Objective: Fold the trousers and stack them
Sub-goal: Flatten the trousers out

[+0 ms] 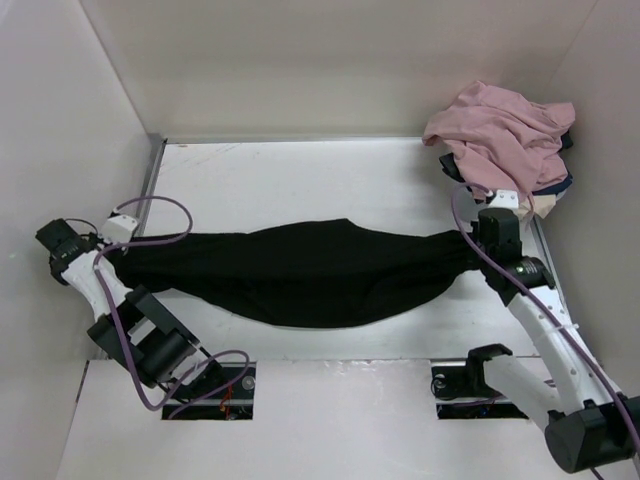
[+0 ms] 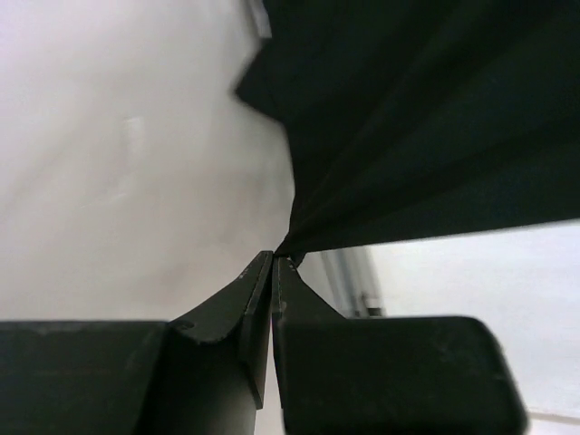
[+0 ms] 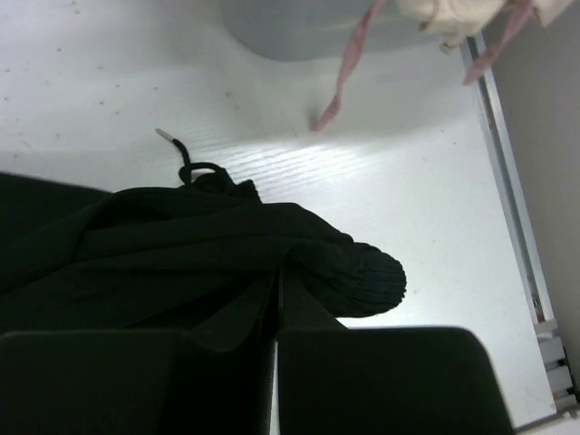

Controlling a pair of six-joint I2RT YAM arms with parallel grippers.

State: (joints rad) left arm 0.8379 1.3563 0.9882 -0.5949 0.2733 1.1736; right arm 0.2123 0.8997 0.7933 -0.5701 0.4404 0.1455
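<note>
The black trousers (image 1: 310,270) hang stretched across the middle of the table, sagging toward the near side. My left gripper (image 1: 112,250) is shut on their left end; in the left wrist view the gripper (image 2: 275,261) pinches a corner of the cloth (image 2: 426,136), which fans out above it. My right gripper (image 1: 472,240) is shut on their right end; in the right wrist view the gripper (image 3: 279,276) is closed on the bunched elastic waistband (image 3: 353,272), and a drawstring (image 3: 186,159) lies on the table.
A dusty-pink garment (image 1: 500,135) lies heaped on navy and cream cloth (image 1: 555,190) at the far right corner; its pink straps (image 3: 349,68) hang into the right wrist view. White walls enclose the table on the left, back and right. A metal rail (image 3: 512,181) runs along the right edge.
</note>
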